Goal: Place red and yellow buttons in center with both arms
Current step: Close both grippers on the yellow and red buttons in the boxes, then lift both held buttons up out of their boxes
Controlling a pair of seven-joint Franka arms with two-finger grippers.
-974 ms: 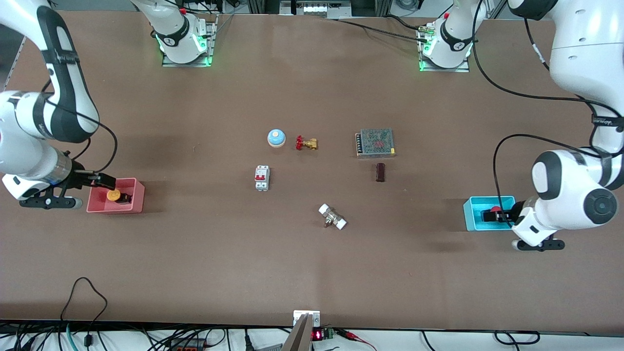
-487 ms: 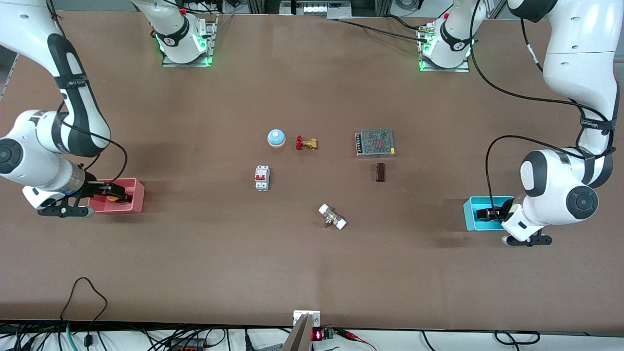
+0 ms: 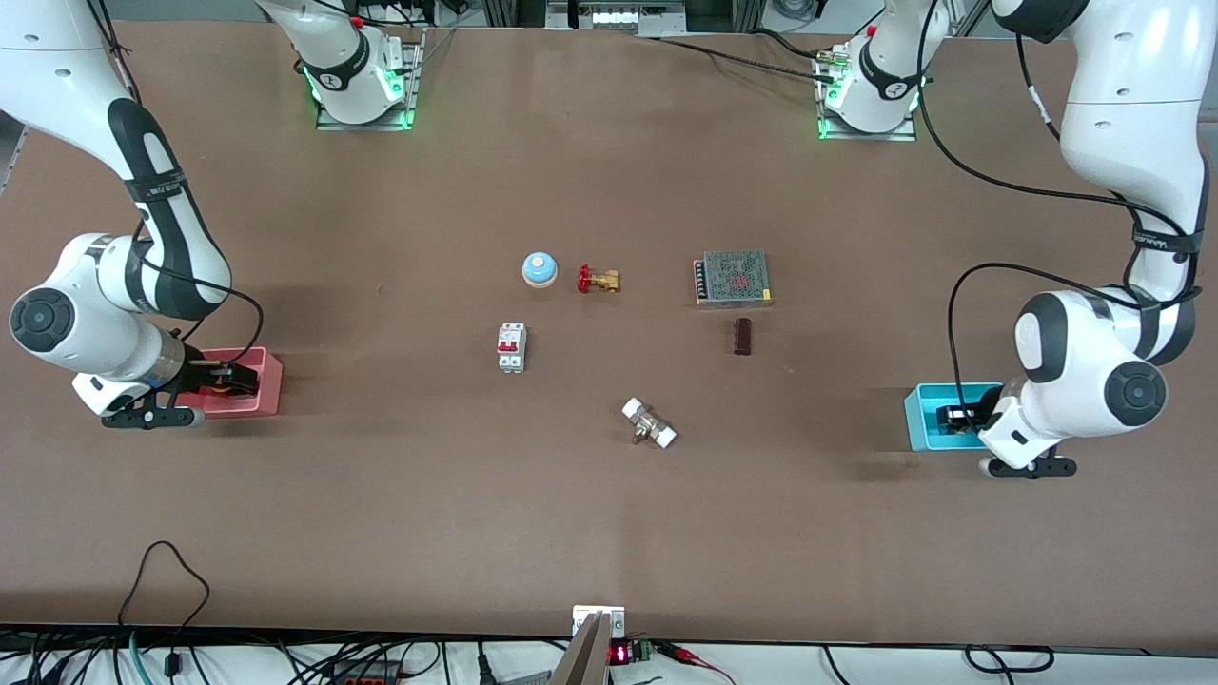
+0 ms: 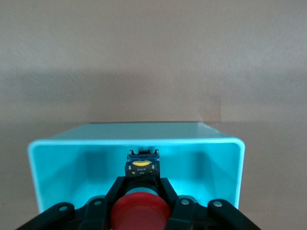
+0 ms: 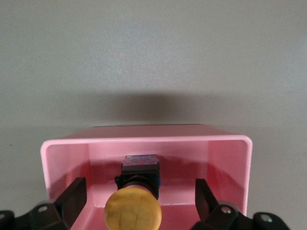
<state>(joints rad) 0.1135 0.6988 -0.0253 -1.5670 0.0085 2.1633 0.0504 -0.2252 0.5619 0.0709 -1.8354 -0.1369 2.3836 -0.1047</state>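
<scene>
The red button (image 4: 140,213) lies in the cyan bin (image 4: 134,142) at the left arm's end of the table. My left gripper (image 4: 141,183) is down inside the bin (image 3: 921,419), its fingers shut on the button's black neck just under the red cap. In the front view my left gripper (image 3: 956,419) hides the button. The yellow button (image 5: 133,211) lies in the pink bin (image 5: 144,140) at the right arm's end. My right gripper (image 5: 139,199) is low in that bin (image 3: 268,381), open wide, one finger on each side of the button, not touching it. It also shows in the front view (image 3: 233,381).
On the middle of the brown table lie a blue-domed bell (image 3: 539,269), a brass valve with a red handwheel (image 3: 598,280), a white circuit breaker (image 3: 511,347), a mesh-topped power supply (image 3: 732,278), a dark brown block (image 3: 742,336) and a white-capped fitting (image 3: 649,423).
My right gripper has moved farther into the pink bin, over the yellow button. My left gripper has sunk into the cyan bin and now covers the red button in the front view.
</scene>
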